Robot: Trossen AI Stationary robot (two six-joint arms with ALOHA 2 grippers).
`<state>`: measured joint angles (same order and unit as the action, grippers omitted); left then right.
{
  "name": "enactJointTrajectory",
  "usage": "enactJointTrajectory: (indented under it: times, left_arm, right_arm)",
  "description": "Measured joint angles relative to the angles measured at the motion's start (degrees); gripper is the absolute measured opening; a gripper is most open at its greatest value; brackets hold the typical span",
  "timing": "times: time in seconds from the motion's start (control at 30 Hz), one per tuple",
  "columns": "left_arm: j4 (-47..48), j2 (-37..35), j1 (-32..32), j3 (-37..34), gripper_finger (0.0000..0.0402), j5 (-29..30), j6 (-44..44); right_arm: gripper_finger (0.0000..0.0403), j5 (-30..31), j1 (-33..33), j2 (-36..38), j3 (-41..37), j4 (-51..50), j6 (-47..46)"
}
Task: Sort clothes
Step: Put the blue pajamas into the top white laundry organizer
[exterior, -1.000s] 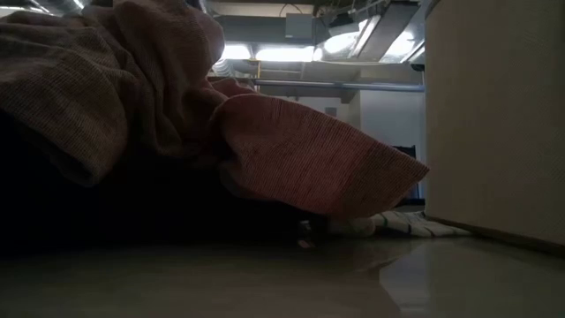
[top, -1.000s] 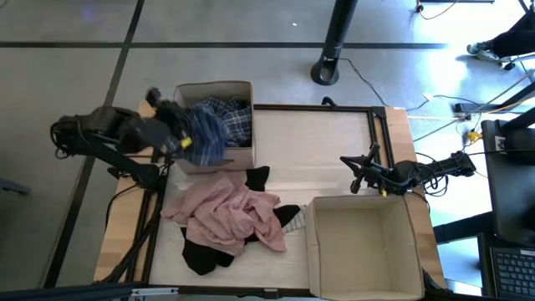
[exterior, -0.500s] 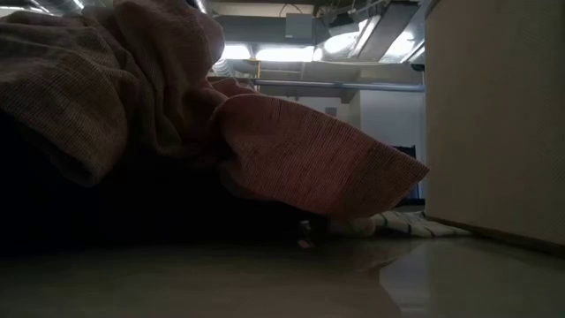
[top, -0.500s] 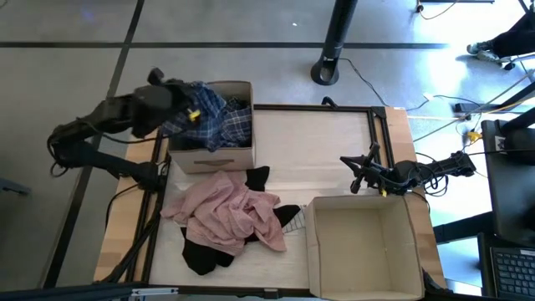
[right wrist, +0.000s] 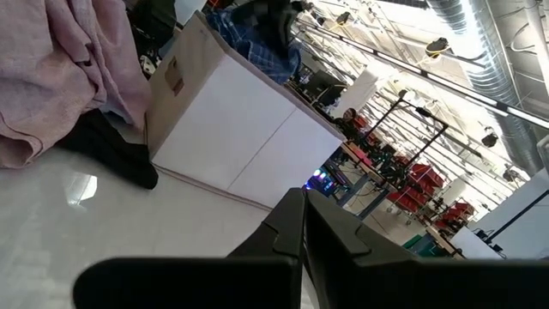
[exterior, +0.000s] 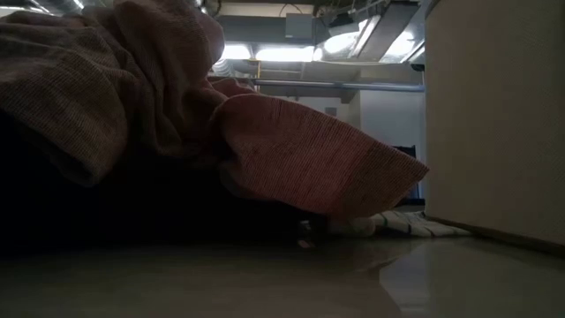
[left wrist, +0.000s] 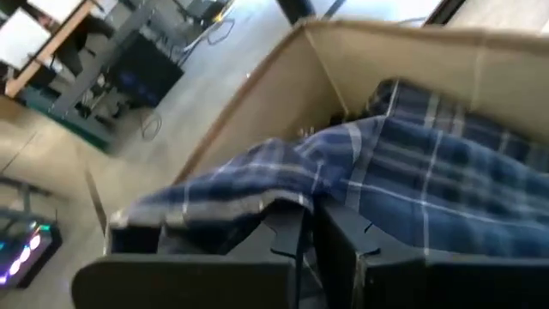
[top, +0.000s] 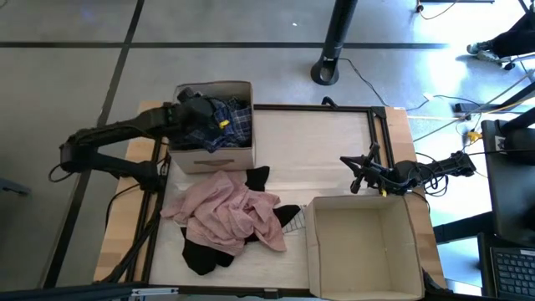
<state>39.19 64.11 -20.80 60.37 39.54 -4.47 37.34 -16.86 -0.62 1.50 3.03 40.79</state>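
The blue-white plaid shirt [top: 230, 124] lies bunched in the tan box [top: 213, 157] at the table's far left. My left gripper [top: 199, 110] is over that box, shut on the shirt [left wrist: 412, 172]. The pale pink garment [top: 227, 213] lies heaped on the near left of the table, on top of black garments [top: 203, 255]; a striped piece [top: 292, 219] sticks out at its right. The pink garment takes up the upper left and middle of the low view [exterior: 177, 115]. My right gripper [top: 355, 177] is shut and empty at the table's right [right wrist: 302, 206]. My left gripper pinches a bunched fold of the plaid shirt [left wrist: 287, 199] between its two fingers. The fingers come from the table's left, slanting down into the box. The rest of the shirt lies slack in the box beyond the fingers; the number of layers is hidden.
A second, larger tan box [top: 364, 244] stands open and empty at the near right, just near of my right gripper. Bare tabletop [top: 309, 142] lies between the two boxes. The far box's white-lit wall shows in the right wrist view [right wrist: 232, 129].
My left gripper has come down from above the box's left side and gone toward the table's right, over the box, then down into it. The plaid shirt, which hung from my left gripper above the box's left side, has been lowered and now lies inside the box.
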Motion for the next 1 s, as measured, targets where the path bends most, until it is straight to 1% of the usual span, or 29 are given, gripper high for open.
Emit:
enactJointTrajectory:
  times: [0.1,0.2,0.3,0.43,0.57,0.7,0.8,0.9,1.0]
  left_arm:
    - [0.21,1.66,-0.77,-1.66,0.0033,-0.16,2.63]
    - [0.22,3.61,-0.83,-3.16,0.0057,-3.46,4.41]
    - [0.02,6.01,-0.83,-4.98,0.0090,-7.12,4.77]
    - [0.36,10.41,-1.31,-6.35,0.0133,-9.56,7.12]
    - [0.08,15.85,-2.58,-6.99,0.0162,-12.46,7.91]
    - [-3.18,21.10,-3.61,-8.75,0.0169,-12.62,8.94]
    - [-4.24,23.81,-3.65,-9.12,0.0166,-12.39,7.49]
    - [-1.30,23.47,-3.63,-7.31,0.0161,-12.29,6.65]
    - [4.63,20.27,-3.25,-2.84,0.0159,-12.20,6.63]
  right_arm:
    - [0.0017,0.00,0.00,0.00,0.00,-0.02,0.00]
    - [0.0017,-0.01,0.01,0.00,0.00,-0.07,0.00]
    - [0.0017,-0.01,0.00,0.01,0.00,-0.09,0.00]
    - [0.0017,-0.02,0.00,0.00,0.00,-0.11,0.00]
    - [0.0017,-0.02,0.00,0.00,0.00,-0.11,0.01]
    - [0.0017,-0.02,0.00,0.01,0.00,-0.11,0.00]
    - [0.0017,-0.02,0.00,0.01,0.00,-0.13,0.01]
    - [0.0017,-0.02,0.00,0.02,0.00,-0.11,0.02]
    - [0.0017,0.00,0.00,0.02,0.00,-0.11,0.01]
